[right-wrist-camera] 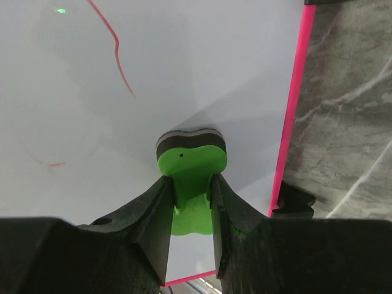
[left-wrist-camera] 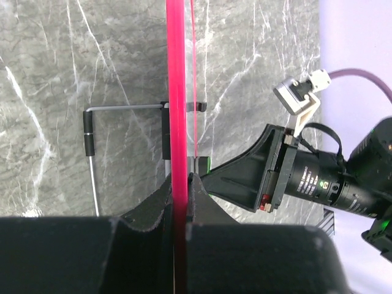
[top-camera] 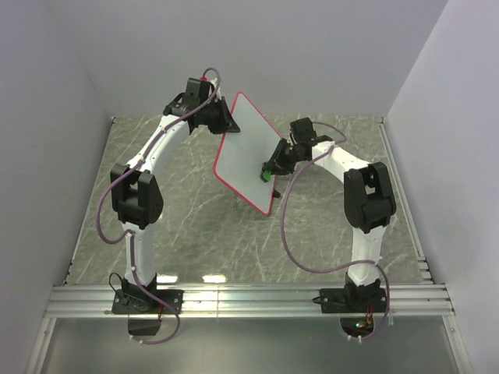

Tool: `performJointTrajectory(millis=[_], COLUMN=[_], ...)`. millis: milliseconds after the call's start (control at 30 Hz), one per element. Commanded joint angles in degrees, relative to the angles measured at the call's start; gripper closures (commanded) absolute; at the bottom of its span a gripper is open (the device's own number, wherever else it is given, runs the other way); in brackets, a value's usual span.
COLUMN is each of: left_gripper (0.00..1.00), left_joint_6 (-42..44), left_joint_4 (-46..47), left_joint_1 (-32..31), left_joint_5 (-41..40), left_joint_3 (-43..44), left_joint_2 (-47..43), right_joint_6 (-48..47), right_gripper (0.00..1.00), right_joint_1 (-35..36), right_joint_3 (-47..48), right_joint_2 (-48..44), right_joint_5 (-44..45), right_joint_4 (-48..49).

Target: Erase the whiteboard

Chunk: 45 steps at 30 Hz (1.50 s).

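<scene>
The left gripper (left-wrist-camera: 182, 182) is closed tight on the thin red rim of the whiteboard (left-wrist-camera: 177, 92). The board appears edge-on here, as a vertical red strip down the middle of the left wrist view. From above, that same left gripper (top-camera: 226, 125) holds the board's upper left edge. The whiteboard (top-camera: 245, 148) stands tilted just above the centre of the frame, over the grey marbled table (top-camera: 195, 226). Whether its lower corner touches the table cannot be told.

The right gripper (right-wrist-camera: 190, 184) pinches the narrow waist of the green eraser (right-wrist-camera: 191, 160) at lower centre of the right wrist view, fingers snug on both sides. The eraser's dark pad lies against the board's white face (right-wrist-camera: 184, 73). In the top view this right gripper (top-camera: 273, 167) meets the board at its right-hand side.

A curved red line (right-wrist-camera: 116, 49) runs across the board at upper left of the right wrist view. A black foot (right-wrist-camera: 294, 199) shows by the red rim at lower right.
</scene>
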Motion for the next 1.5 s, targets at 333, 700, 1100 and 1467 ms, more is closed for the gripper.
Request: performJointTrajectory(millis=[333,700,1100,1467], left_gripper=[1.0,1.0,1.0,1.0], left_joint_6=[5.29,5.38,4.32,4.06], left_joint_4=[-4.53,-5.68,-5.32,-4.36], left_joint_1=[-10.0,-13.78,-13.17,-12.73], left_joint_5=[7.75,8.02,8.9,9.51], left_joint_3=[-11.55,-13.74,-10.14,-7.59], left_joint_2=[-2.78,-2.52,1.08,3.19], right_joint_6=[2.65,13.37,15.93,9.18], right_gripper=[1.0,1.0,1.0,1.0], right_joint_1=[-2.91,-2.13,4.37,6.92], right_joint_3=[43.64,45.79,13.33,-4.66], right_joint_2=[29.4,33.47,15.56,8.25], right_joint_5=[0.4,-6.53,-11.11,-11.55], right_joint_4=[-11.21,3.71,15.22,13.32])
